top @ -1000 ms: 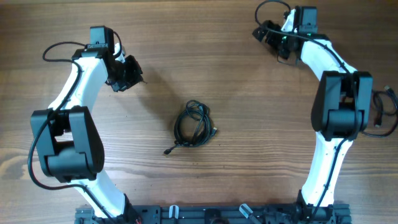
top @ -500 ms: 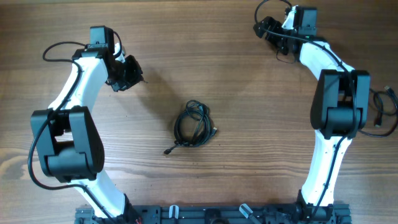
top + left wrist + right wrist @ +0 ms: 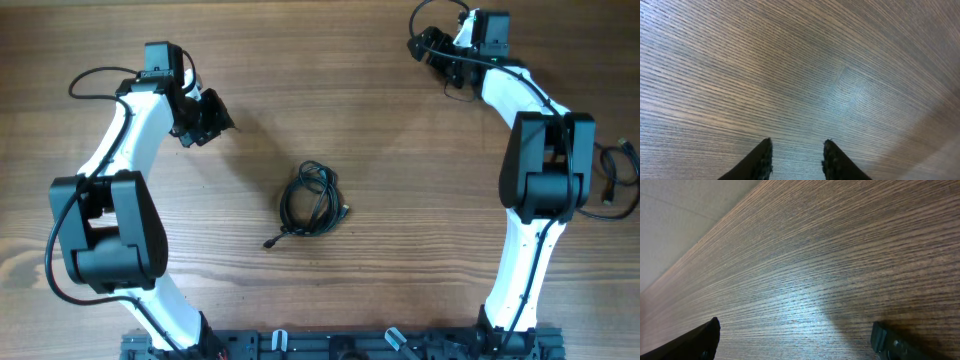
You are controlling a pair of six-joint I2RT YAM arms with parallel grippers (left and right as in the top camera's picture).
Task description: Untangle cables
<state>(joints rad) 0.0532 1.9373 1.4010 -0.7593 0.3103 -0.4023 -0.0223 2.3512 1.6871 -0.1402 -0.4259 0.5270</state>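
The cables [image 3: 311, 200] lie as one small black tangle of coils at the middle of the wooden table, with one plug end [image 3: 270, 242] trailing toward the front left. Neither wrist view shows them. My left gripper [image 3: 220, 120] hovers at the back left, well away from the tangle. In the left wrist view my left gripper [image 3: 796, 142] has its jaws parted over bare wood, with nothing between them. My right gripper [image 3: 416, 47] is at the far back right. In the right wrist view my right gripper [image 3: 792, 327] stands wide open and empty.
The table's far edge [image 3: 715, 227] runs close to the right gripper, with a pale surface [image 3: 675, 215] beyond it. A black mounting rail [image 3: 340, 345] lines the front edge. The arm's own thick wires [image 3: 612, 180] hang at the right.
The left gripper's jaws have parted. The right gripper shifted slightly toward the back edge, then held still. The cables have not moved.
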